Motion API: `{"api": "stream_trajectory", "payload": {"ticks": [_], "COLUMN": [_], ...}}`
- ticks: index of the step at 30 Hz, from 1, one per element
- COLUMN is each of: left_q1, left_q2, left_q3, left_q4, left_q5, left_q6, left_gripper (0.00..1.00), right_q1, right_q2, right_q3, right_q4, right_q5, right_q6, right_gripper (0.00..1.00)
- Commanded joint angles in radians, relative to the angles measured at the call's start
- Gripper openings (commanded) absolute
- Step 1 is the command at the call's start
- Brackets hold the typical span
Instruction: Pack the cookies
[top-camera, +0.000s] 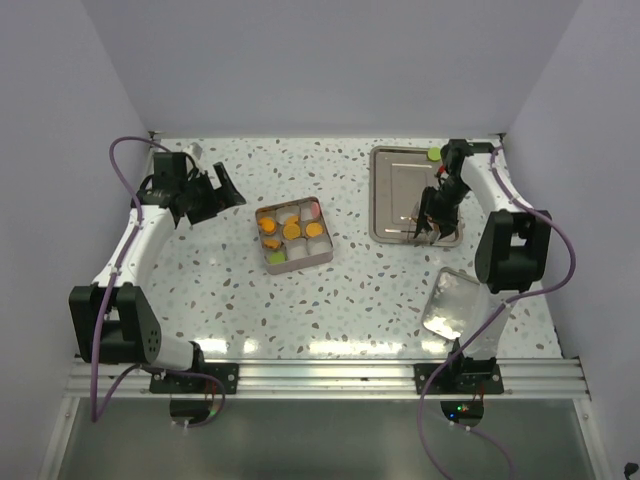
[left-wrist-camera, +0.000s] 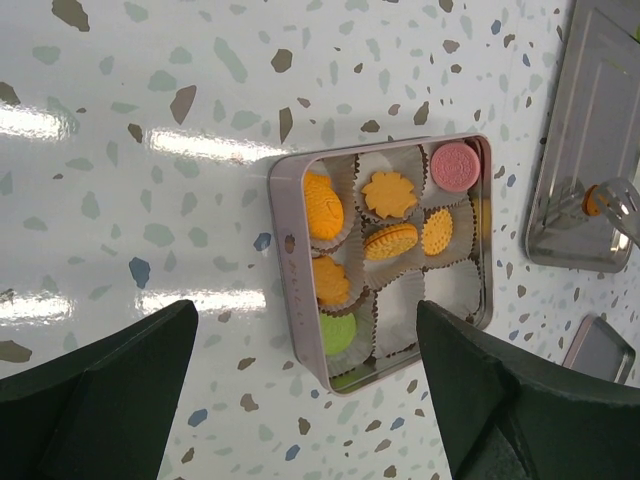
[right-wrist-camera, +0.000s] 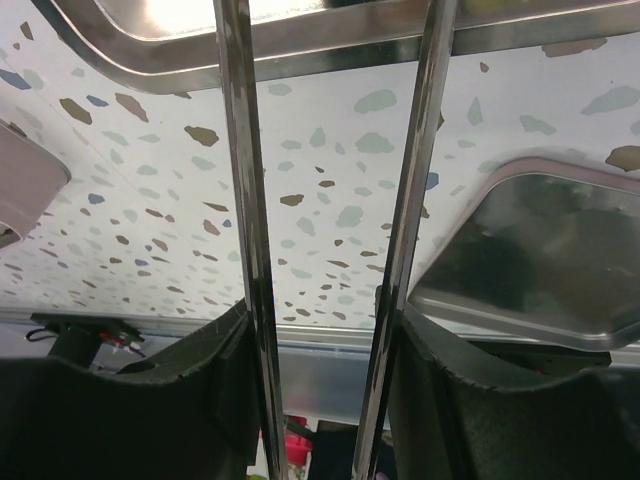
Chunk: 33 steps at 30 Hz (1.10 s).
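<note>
A square tin (top-camera: 268, 258) sits mid-table, lined with white paper cups. It holds cookies: several orange ones (left-wrist-camera: 388, 193), a pink one (left-wrist-camera: 455, 165) and a green one (left-wrist-camera: 338, 333). Another green cookie (top-camera: 434, 154) lies at the far edge of the steel tray (top-camera: 392, 190). My left gripper (top-camera: 228, 190) hangs open to the left of the tin, nothing between its fingers (left-wrist-camera: 120, 380). My right gripper (top-camera: 436, 212) is over the tray's near right part, shut on metal tongs (right-wrist-camera: 245, 200). A small orange piece (left-wrist-camera: 593, 200) shows at the tongs' tip.
The tin's lid (top-camera: 450, 303) lies at the front right, close to the right arm's base, and shows in the right wrist view as a lid (right-wrist-camera: 540, 250). White walls enclose the table on three sides. A metal rail (top-camera: 320, 375) runs along the near edge.
</note>
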Motion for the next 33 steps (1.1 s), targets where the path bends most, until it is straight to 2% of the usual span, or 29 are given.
{"api": "stream_trajectory", "payload": {"ticks": [1,11,22,33], "left_q1": [-0.001,-0.001,-0.001,-0.002], "left_q2": [-0.002,0.004,0.0,-0.006], "left_q3": [0.034,0.035,0.027,0.034], "left_q4": [0.028,0.039,0.045,0.041], "left_q5": [-0.012,-0.01,-0.01,-0.001], "left_q6": [0.026,0.023,0.019,0.017], "left_gripper": [0.96,0.96,0.96,0.96], "right_q1": [0.001,0.002,0.007,0.007], "right_q2": [0.007,0.001,-0.055,-0.07], "right_q3": [0.011,0.017,-0.05,0.094], "right_q4": [0.003,-0.012,-0.021,-0.093], "right_q5": [-0.011,-0.037,-0.072,-0.101], "right_q6": [-0.02,-0.019,-0.033,-0.023], "right_gripper": [0.48,0.45,0.41,0.38]}}
